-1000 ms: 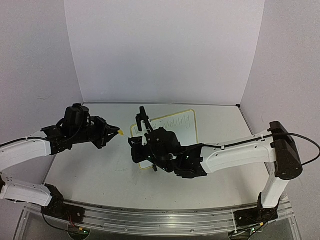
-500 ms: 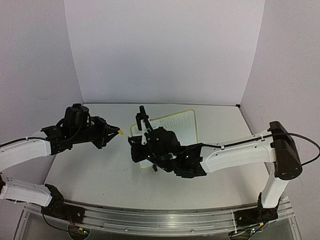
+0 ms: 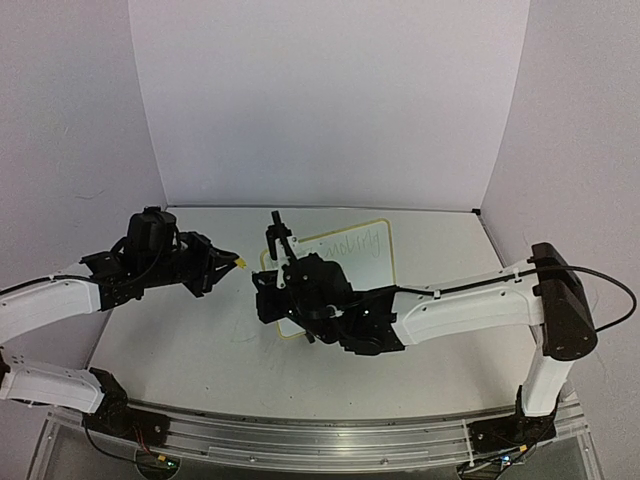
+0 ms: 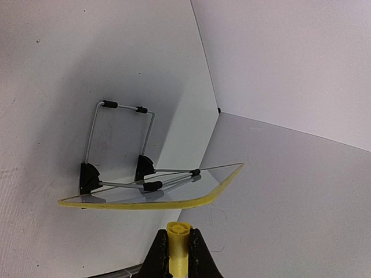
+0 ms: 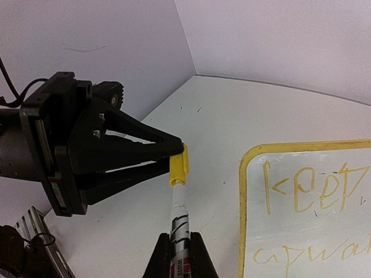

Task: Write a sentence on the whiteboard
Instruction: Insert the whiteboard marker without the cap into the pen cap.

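The whiteboard (image 3: 386,262) has a yellow rim and stands propped on a wire stand at the table's middle. The sentence (image 3: 350,243) is two faint yellow lines on it; in the right wrist view the sentence (image 5: 313,188) is clearer. My left gripper (image 3: 238,263) is shut on a yellow marker cap (image 4: 178,231). My right gripper (image 5: 179,237) is shut on a white-and-black marker (image 5: 181,217), whose tip end sits in the cap (image 5: 178,165). In the top view the right gripper (image 3: 262,280) is over the left part of the board. The marker is hidden in the left wrist view.
The board's wire stand (image 4: 119,142) with black feet shows behind the board's edge (image 4: 145,204). White walls enclose the table on the back and both sides. The right arm (image 3: 460,305) stretches across the table's near right part.
My right gripper has moved a little to the left with the marker, towards the cap in my left gripper. The left arm has hardly moved.
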